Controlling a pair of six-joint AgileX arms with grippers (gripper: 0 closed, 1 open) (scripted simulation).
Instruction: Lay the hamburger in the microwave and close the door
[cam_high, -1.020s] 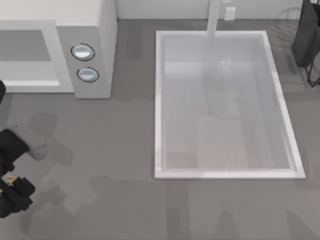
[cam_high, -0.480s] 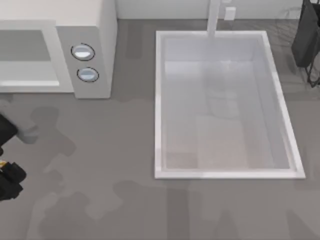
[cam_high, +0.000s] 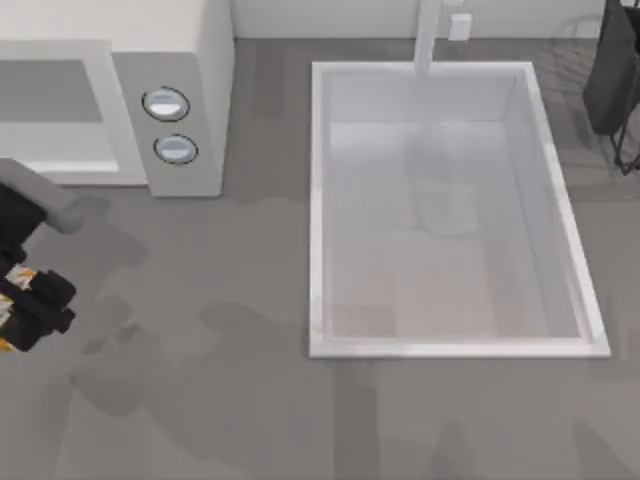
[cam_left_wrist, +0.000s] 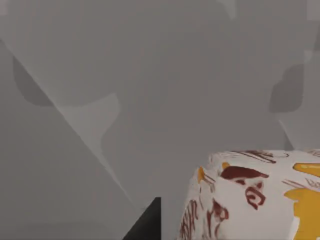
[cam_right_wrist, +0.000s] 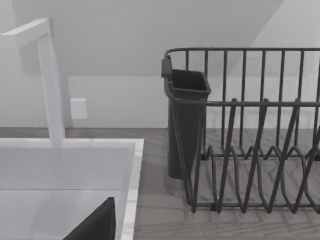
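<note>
The off-white microwave (cam_high: 190, 60) stands at the table's back left, its two round knobs (cam_high: 166, 104) on the side panel and its cavity (cam_high: 50, 110) open to the front. The door is out of view. My left gripper (cam_high: 28, 300) hovers at the left edge, just in front of the cavity, shut on the hamburger (cam_left_wrist: 260, 197). The hamburger's white wrapper with orange and red print bulges close to the left wrist camera, and bits of it peek out beside the fingers (cam_high: 18, 280). My right arm (cam_high: 612, 70) is parked off to the right, in front of the dish rack.
A large white sink basin (cam_high: 318, 200) with a faucet (cam_high: 428, 40) takes up the middle and right of the table. A dark wire dish rack (cam_right_wrist: 250, 150) with a dark utensil cup (cam_right_wrist: 187, 125) stands at the back right, ahead of the right arm.
My left gripper, with the hamburger in it, has moved from the front left toward the microwave's open cavity. The right arm has not moved.
</note>
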